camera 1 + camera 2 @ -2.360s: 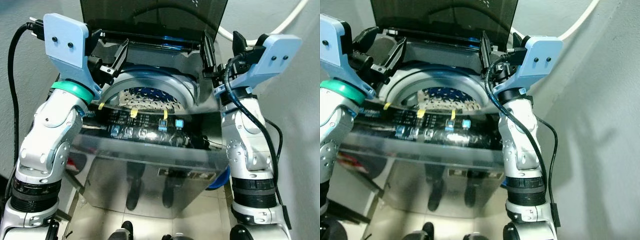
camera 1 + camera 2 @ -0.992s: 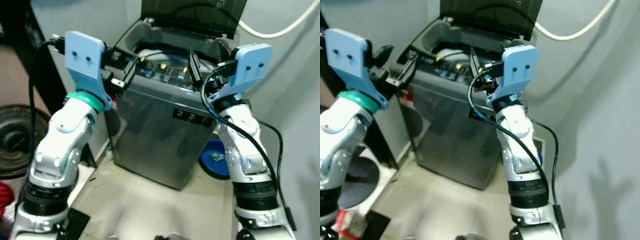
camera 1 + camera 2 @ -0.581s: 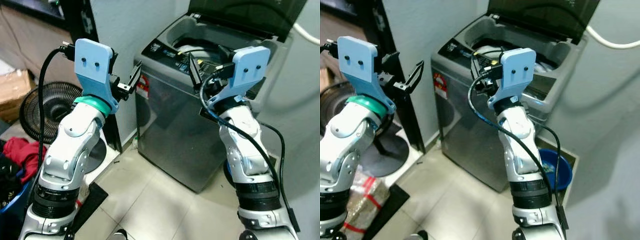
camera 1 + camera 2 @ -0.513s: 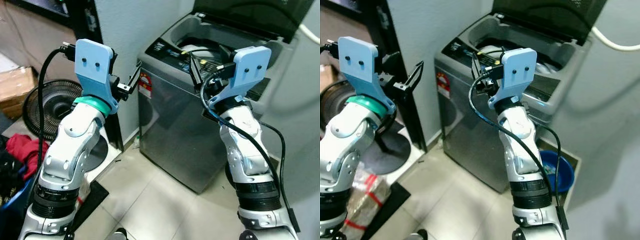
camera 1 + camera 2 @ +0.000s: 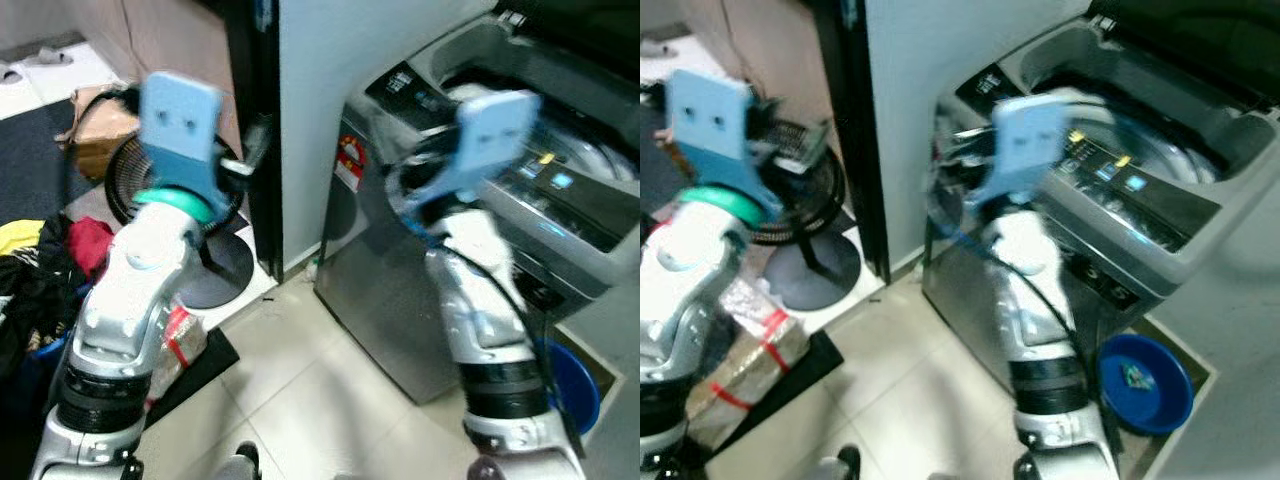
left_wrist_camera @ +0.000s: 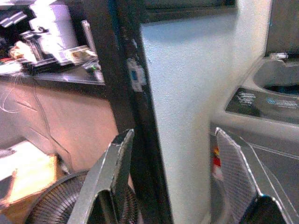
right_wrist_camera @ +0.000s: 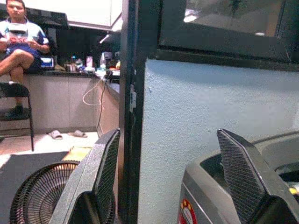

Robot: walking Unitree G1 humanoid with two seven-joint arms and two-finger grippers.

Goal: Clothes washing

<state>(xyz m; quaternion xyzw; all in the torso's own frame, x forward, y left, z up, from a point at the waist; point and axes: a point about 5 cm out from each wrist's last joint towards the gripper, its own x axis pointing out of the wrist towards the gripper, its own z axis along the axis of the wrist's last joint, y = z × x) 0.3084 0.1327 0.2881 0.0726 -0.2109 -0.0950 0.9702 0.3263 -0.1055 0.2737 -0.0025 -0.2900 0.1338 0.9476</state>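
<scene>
The grey top-loading washing machine (image 5: 390, 270) stands on the right with its lid up and its drum (image 5: 1140, 125) uncovered. On the floor at the far left lies a heap of clothes (image 5: 35, 265) with yellow, black and red (image 5: 85, 240) pieces. Both arms are raised at chest height. My left gripper (image 6: 173, 133) is open and empty, facing a black door frame beside the washer. My right gripper (image 7: 168, 133) is also open and empty, held in front of the washer's near corner. The head views are blurred.
A black floor fan (image 5: 150, 185) stands left of the black door frame (image 5: 262, 120). A blue basin (image 5: 1145, 385) sits by the washer's base, and a taped package (image 5: 740, 370) lies on the tiles. A person (image 7: 18, 42) sits far off.
The whole view has swung left: the washer has slid to the right edge, and the fan and the clothes heap have come into view. Both grippers stay open.
</scene>
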